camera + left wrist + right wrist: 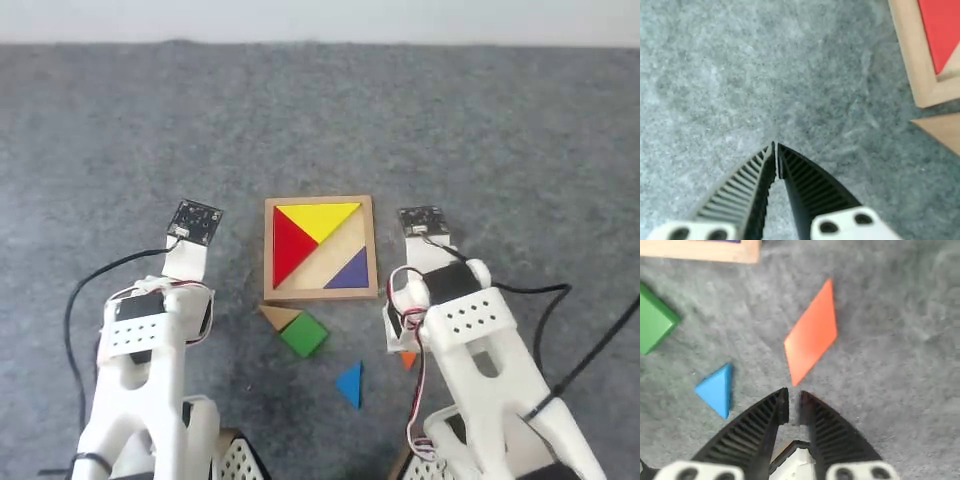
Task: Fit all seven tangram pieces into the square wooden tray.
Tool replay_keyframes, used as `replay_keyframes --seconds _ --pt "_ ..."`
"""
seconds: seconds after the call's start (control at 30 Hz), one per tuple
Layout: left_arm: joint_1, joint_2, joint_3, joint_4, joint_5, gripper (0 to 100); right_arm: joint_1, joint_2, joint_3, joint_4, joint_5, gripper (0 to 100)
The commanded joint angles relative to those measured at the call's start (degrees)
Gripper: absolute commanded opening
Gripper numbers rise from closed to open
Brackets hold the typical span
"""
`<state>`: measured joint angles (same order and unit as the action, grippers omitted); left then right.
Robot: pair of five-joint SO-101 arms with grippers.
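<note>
Our left fingers [752, 180] were pressed together, empty, over the tabletop [740, 75] just beside the tray [320, 293]. Our right fingers [762, 422] were almost closed, holding nothing, near the orange piece [811, 333]. In the tray we saw a yellow triangle [320, 218], red triangle [288, 245] and purple triangle [350, 273]. The tan triangle [278, 316], green square [303, 334] and blue triangle [350, 383] lay outside.

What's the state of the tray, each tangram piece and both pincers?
Wooden tray, partly filled, three pieces in.
Yellow triangle, seated in tray.
Red triangle, seated in tray.
Purple triangle, seated in tray.
Tan triangle, loose outside tray.
Green square, loose outside tray.
Blue triangle, loose outside tray.
Orange parallelogram, loose outside tray.
Left pincer, shut, empty.
Right pincer, slightly open, empty.
</note>
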<state>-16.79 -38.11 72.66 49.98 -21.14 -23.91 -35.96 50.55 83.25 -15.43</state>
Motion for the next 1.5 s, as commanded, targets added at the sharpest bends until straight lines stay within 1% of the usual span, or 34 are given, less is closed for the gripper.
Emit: replay_keyframes --seconds 0.0,0.07,0.13,0.27,0.4,0.47,0.53,0.73,0.87,0.97,1.03,1.2,1.3,1.47 --pt "-0.4 -3.9 0.2 -0.4 0.0 1 1.5 0.7 -0.3 -0.4 -4.4 28.5" --pt "0.2 -7.9 2.2 -0.4 0.0 1 1.3 0.7 0.1 -2.2 -6.3 33.6" --pt "0.3 -13.7 4.8 -0.4 0.0 1 1.5 0.7 0.6 -5.0 -10.1 35.6" --pt "-0.1 -28.0 11.1 -0.4 0.1 1 0.5 0.7 4.6 -15.3 -19.3 35.7" --pt "0.3 -39.5 14.7 4.3 -0.2 1 -2.7 0.8 8.3 -24.5 -26.3 35.7" --pt "0.3 -43.7 16.0 5.9 -0.3 1 -2.8 0.9 9.0 -27.0 -28.5 35.7" --pt "0.3 -46.6 16.8 7.1 -0.3 1 -2.2 2.5 8.9 -27.6 -29.4 35.7" --pt "0.2 -48.7 17.6 7.7 -0.3 1 4.4 16.0 5.6 -27.5 -29.9 35.7" --pt "0.2 -48.7 17.6 7.6 -0.4 1 3.7 24.5 3.5 -29.2 -30.0 35.7" --pt "0.2 -48.7 17.6 7.6 -0.4 1 3.4 26.9 1.8 -29.1 -30.0 35.4" --pt "0.2 -48.7 17.6 7.6 -0.4 1 3.4 26.8 1.8 -29.1 -30.0 31.8" --pt "0.2 -48.7 17.7 7.6 -0.4 1 3.8 26.8 1.1 -29.1 -29.5 12.2" --pt "0.2 -48.7 17.7 7.6 -0.4 1 3.8 26.8 0.5 -29.0 -29.5 3.5" --pt "0.0 -48.7 17.7 7.7 -0.4 1 4.0 26.8 -0.2 -27.6 -29.5 2.1"
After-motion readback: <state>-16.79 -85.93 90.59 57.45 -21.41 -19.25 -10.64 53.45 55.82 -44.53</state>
